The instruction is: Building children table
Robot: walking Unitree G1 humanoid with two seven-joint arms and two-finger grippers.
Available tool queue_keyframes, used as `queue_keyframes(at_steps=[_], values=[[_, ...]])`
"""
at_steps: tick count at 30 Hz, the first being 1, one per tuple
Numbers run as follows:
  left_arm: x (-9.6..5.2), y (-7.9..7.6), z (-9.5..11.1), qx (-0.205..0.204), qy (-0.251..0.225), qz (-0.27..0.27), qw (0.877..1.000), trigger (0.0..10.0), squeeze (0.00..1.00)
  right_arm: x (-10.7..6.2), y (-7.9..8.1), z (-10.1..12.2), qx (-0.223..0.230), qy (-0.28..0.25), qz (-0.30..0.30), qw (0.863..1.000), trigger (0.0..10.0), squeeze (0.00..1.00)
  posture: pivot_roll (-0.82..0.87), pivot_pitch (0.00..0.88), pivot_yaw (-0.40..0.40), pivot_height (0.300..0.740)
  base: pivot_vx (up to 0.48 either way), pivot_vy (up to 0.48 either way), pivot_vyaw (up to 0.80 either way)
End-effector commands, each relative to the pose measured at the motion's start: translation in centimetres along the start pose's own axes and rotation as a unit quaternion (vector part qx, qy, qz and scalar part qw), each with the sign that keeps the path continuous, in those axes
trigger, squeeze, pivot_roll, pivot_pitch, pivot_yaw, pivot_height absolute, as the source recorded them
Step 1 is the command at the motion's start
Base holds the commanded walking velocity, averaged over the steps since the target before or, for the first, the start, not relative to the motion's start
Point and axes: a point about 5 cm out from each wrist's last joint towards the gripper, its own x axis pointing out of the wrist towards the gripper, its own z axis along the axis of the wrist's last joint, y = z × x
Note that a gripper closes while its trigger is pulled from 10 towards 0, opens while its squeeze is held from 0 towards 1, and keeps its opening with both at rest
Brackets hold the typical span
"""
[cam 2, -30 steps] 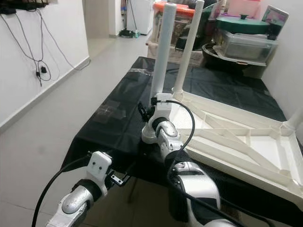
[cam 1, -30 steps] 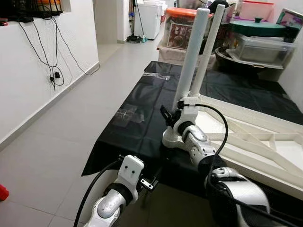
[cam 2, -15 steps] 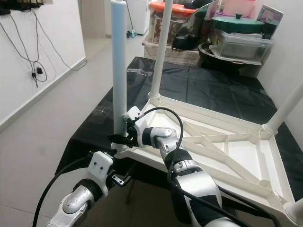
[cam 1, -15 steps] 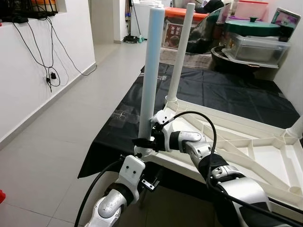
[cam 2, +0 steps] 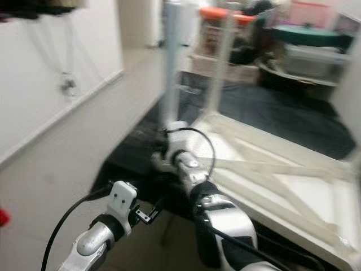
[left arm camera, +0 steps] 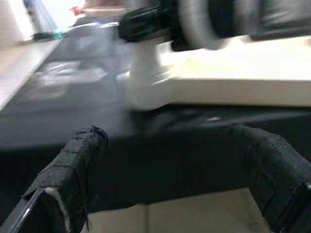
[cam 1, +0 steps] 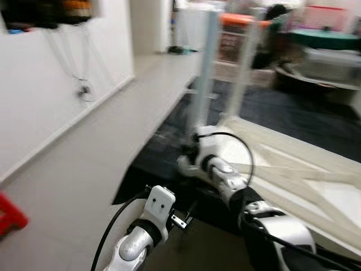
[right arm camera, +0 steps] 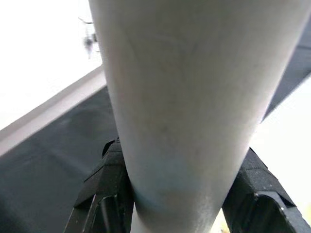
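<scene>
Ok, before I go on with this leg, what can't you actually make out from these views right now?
- Leg seating in the tabletop corner socket: head views are motion-blurred, and the right gripper covers the joint.
- Leg's base: right wrist view cuts it off, with the fingers on either side.
- Clutter behind the table: too blurred to identify.
- Left gripper: open, in front of the black sheet edge; nothing beneath shows.

You see a cream-white upturned table (cam 1: 293,169) with pale white legs (cam 1: 204,68) on a black sheet (cam 1: 293,113). The right gripper (right arm camera: 180,194) has black fingers on a silver arm. The floor (cam 1: 84,164) is light grey, the left wall (cam 1: 39,101) white; a red object (cam 1: 8,217) sits near left.
</scene>
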Motion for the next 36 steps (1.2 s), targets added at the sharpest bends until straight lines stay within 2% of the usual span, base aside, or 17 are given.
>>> queue_keyframes(at_steps=[1,2,4,7,8,12,13,14,15,20,21,26,28,30,32,33,36], values=[[0.2,-0.4,-0.2,0.002,0.005,-0.010,1.000,10.0,0.00,-0.5,-2.8,-0.9,0.030,0.012,-0.100,0.994,0.0,0.00,0.09,0.000,-0.103,0.740,0.000,0.000,0.00],[0.2,-0.4,-0.2,0.002,0.005,-0.010,1.000,10.0,0.00,-0.5,-2.8,-0.9,0.030,0.012,-0.100,0.994,0.0,0.00,0.09,0.000,-0.103,0.740,0.000,0.000,0.00],[0.2,-0.4,-0.1,0.003,0.005,-0.010,1.000,10.0,0.00,-1.2,-3.7,-2.3,0.070,0.021,-0.223,0.972,0.0,0.00,0.09,0.000,-0.102,0.740,0.000,0.000,0.00],[0.3,-0.4,-0.1,0.004,0.005,-0.010,1.000,10.0,0.00,-1.3,-3.3,-2.6,0.080,0.022,-0.243,0.966,0.0,0.00,0.09,0.000,-0.103,0.740,0.000,0.000,0.00],[0.3,-0.4,-0.2,0.004,0.005,-0.010,1.000,10.0,0.00,-1.2,-2.5,-2.6,0.087,0.019,-0.234,0.968,1.6,0.00,0.09,0.000,-0.102,0.740,0.000,0.000,0.00],[0.3,-0.4,-0.2,0.004,0.005,-0.010,1.000,10.0,0.00,-1.2,-2.5,-2.6,0.087,0.019,-0.234,0.968,1.6,0.00,0.09,0.000,-0.102,0.740,0.000,0.000,0.00],[0.3,-0.4,-0.2,0.003,0.005,-0.010,1.000,10.0,0.00,-1.1,-1.9,-2.5,0.088,0.015,-0.223,0.971,8.5,0.00,0.09,0.000,-0.104,0.740,0.000,0.000,0.00],[0.3,-0.4,-0.2,0.003,0.005,-0.010,1.000,10.0,0.00,-1.1,-1.9,-2.5,0.088,0.015,-0.223,0.971,8.5,0.00,0.09,0.000,-0.104,0.740,0.000,0.000,0.00],[0.3,-0.4,-0.1,0.003,0.005,-0.010,1.000,10.0,0.00,-0.9,-1.0,-1.9,0.091,-0.008,-0.183,0.979,10.0,1.00,0.09,0.000,-0.103,0.740,0.000,0.000,0.00],[0.3,-0.4,-0.1,0.002,0.005,-0.009,1.000,10.0,0.00,-0.5,0.1,-0.6,0.090,-0.047,-0.121,0.987,10.0,1.00,0.09,0.000,-0.103,0.740,0.000,0.000,0.00],[0.3,-0.4,-0.1,0.002,0.005,-0.009,1.000,10.0,0.00,-0.4,0.2,0.2,0.101,-0.067,-0.077,0.990,10.0,0.00,0.09,0.000,-0.103,0.740,0.000,0.000,0.00],[0.3,-0.4,-0.1,0.002,0.004,-0.009,1.000,10.0,0.00,-0.2,0.2,1.9,0.071,-0.094,0.050,0.992,10.0,0.00,0.09,0.000,-0.103,0.740,0.000,0.000,0.00],[0.3,-0.4,-0.1,0.002,0.004,-0.009,1.000,10.0,0.00,-0.2,0.2,1.9,0.071,-0.094,0.050,0.992,10.0,0.00,0.09,0.000,-0.103,0.740,0.000,0.000,0.00],[0.3,-0.3,-0.1,0.003,0.004,-0.010,1.000,10.0,0.00,-0.3,0.7,2.0,0.038,-0.074,0.147,0.986,10.0,0.00,0.09,0.000,-0.101,0.740,0.000,0.000,0.00],[0.3,-0.3,-0.1,0.003,0.004,-0.010,1.000,10.0,0.00,-0.3,0.7,2.0,0.038,-0.074,0.147,0.986,10.0,0.00,0.09,0.000,-0.101,0.740,0.000,0.000,0.00],[0.3,-0.3,-0.1,0.003,0.004,-0.010,1.000,10.0,0.00,-0.5,1.2,1.8,0.022,-0.058,0.209,0.976,10.0,0.00,0.09,0.000,-0.102,0.740,0.000,0.000,0.00],[0.3,-0.3,-0.1,0.004,0.004,-0.010,1.000,10.0,0.00,-0.7,1.8,1.7,0.002,-0.043,0.261,0.964,10.0,0.00,0.10,0.000,-0.106,0.740,0.000,0.000,0.00]])
